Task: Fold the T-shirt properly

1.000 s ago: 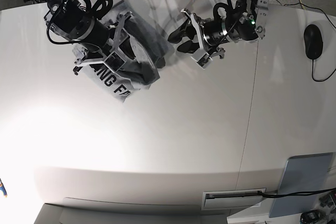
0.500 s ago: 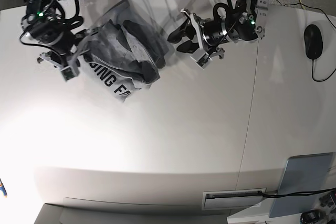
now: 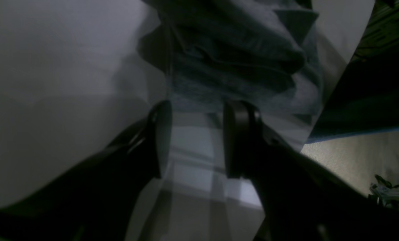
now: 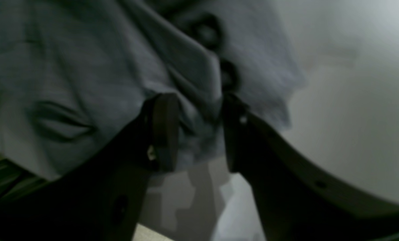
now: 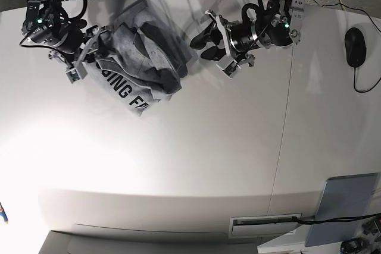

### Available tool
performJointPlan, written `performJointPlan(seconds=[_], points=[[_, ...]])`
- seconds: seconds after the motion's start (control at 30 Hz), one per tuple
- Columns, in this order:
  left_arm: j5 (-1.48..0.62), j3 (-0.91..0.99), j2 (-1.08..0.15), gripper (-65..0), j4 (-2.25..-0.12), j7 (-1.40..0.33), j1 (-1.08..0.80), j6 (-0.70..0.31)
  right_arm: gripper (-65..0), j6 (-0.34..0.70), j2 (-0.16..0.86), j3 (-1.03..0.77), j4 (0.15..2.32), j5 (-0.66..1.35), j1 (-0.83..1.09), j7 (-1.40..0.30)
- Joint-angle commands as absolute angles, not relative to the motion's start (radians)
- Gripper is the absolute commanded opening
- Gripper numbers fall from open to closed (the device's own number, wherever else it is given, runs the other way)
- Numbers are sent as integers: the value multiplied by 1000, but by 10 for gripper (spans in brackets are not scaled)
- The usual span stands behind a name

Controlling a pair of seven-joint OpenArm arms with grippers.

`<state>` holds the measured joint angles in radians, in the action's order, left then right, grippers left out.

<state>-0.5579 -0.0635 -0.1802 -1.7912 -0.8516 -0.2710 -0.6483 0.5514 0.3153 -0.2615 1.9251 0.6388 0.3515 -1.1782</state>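
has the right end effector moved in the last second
Yes. In the base view the right end effector has pulled off the T-shirt toward the table's left edge, and now sits beside the shirt's left side.

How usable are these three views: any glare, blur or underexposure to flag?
Base view: strong glare washes out the table at lower left; the T-shirt and its lettering stay legible. Left wrist view: dark, left gripper nearly silhouetted, shirt folds dim. Right wrist view: soft and blurred, right gripper black against grey cloth.
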Motion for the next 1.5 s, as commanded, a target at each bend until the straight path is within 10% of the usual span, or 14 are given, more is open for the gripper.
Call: performJointPlan(seconds=[0.0,0.23,1.2,1.47], points=[[-577,-62,-180,-386,-1809,-830,-266,-655,-431,561,327,-268,1940,647,347,-1180],[-577,-62,-180,-386,-1809,-830,-266,-655,-650,627,327,-268,1946,647,347,-1186],[-576,-24,-180,-386,-1810,-830,-263,-655,-650,698,327,-268,2356,1006,610,-1396],[-625,178,-181,-386,-1810,-831,-263,-657,-435,698,342,-268,2356,1006,610,-1396]])
